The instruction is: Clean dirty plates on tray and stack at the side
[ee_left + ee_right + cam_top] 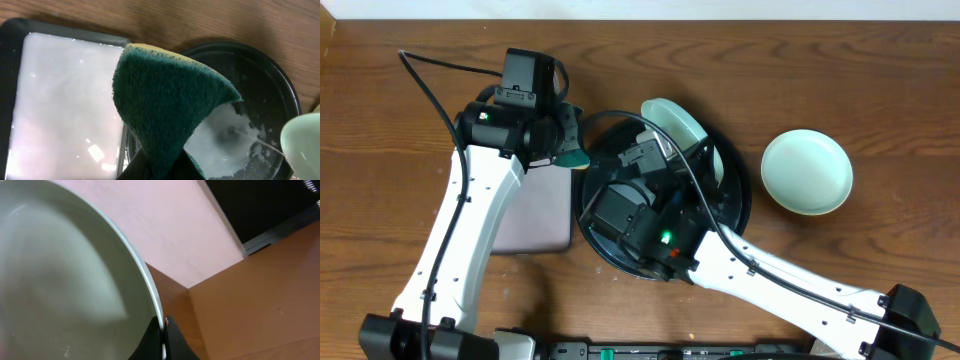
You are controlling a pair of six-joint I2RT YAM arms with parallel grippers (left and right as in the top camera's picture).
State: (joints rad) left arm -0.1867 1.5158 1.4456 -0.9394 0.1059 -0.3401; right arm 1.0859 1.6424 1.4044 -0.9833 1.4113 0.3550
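Overhead: right gripper (658, 148) tilts mint plate (675, 120) above tray (735, 215), near left gripper (567, 140) for wiping; second plate (807, 172) on table (880, 80), right of tray. L wrist: jaws clamp sponge (170, 100). R wrist: jaws pinch plate rim.

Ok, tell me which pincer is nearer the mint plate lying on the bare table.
Right. The right pincer is over the round black tray, left of the table plate, gripping another mint plate; the left pincer holds a green sponge at the tray's left edge.

Rough sponge (165, 100), glossy tray (272, 75)
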